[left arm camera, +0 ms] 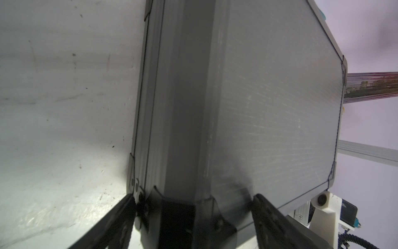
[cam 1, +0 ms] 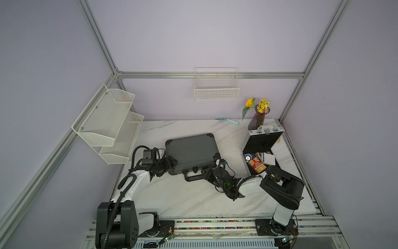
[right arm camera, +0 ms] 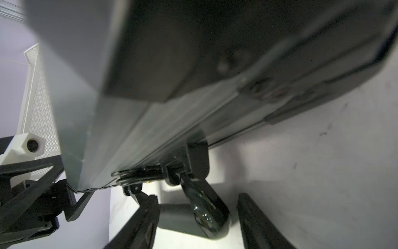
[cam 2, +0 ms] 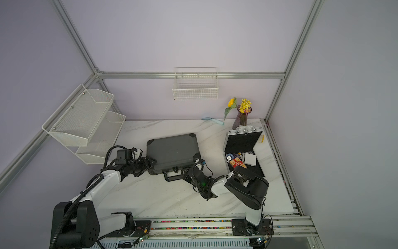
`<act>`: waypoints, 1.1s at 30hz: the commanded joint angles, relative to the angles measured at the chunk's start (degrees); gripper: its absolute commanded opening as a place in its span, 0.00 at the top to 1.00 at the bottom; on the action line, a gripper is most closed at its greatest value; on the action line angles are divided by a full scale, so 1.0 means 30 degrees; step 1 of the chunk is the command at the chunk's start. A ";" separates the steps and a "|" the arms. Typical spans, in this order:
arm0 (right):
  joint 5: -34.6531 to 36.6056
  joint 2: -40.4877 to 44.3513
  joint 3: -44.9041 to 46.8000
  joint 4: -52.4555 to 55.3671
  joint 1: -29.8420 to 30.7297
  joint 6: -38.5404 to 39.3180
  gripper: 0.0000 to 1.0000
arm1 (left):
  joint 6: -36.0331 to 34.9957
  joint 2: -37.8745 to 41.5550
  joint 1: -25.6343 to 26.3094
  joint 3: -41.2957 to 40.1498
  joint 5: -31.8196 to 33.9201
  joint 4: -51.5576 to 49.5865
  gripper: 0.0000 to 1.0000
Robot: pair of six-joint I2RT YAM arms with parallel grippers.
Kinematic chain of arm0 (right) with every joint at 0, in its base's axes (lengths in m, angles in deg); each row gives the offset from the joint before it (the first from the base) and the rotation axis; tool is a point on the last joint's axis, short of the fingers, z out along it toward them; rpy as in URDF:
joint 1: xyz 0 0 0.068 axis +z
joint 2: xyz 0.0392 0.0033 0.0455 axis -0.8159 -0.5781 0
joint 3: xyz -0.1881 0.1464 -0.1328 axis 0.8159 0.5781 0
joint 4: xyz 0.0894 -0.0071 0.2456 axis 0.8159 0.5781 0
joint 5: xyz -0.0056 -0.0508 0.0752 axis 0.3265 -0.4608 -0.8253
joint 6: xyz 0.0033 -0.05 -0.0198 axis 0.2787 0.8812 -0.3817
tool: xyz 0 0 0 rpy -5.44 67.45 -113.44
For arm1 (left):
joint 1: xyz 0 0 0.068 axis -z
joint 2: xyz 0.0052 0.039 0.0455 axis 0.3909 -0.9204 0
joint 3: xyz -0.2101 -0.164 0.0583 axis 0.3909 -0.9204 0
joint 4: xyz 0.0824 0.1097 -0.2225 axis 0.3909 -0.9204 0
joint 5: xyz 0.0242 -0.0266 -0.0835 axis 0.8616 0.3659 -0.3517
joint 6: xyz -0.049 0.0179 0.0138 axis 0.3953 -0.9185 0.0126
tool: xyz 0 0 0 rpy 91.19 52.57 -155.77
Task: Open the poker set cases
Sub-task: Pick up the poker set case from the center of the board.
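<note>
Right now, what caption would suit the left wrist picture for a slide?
Left gripper straddling a black-capped corner of the closed dark grey case on the white table.

Two poker set cases [cam 1: 192, 151], two wire racks [cam 1: 216, 87], one vase [cam 1: 257, 118].

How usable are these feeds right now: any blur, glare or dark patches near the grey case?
Right wrist view: the grey case is blurred and dark up close, with a glint on its handle. Left wrist view: sharper, soft shadow by the corner cap. Both top views: even light, wide-angle bending of the frame rails.
</note>
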 commanded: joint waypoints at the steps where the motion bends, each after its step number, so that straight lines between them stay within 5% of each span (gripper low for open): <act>1: -0.0472 -0.0081 0.0015 -0.1091 -0.0039 0.0090 0.39 | 0.0013 -0.0290 -0.0081 -0.0572 -0.0348 0.0073 0.16; 18: -0.2089 0.0098 0.1687 -0.6065 -0.0040 -0.1486 0.51 | 0.0075 -0.0281 -0.0100 -0.0653 -0.0579 0.0202 0.16; 33: -0.2675 -0.1567 0.1269 -0.6824 -0.0040 -0.3338 0.58 | 0.0102 -0.0068 -0.0095 -0.0777 -0.0665 0.0220 0.16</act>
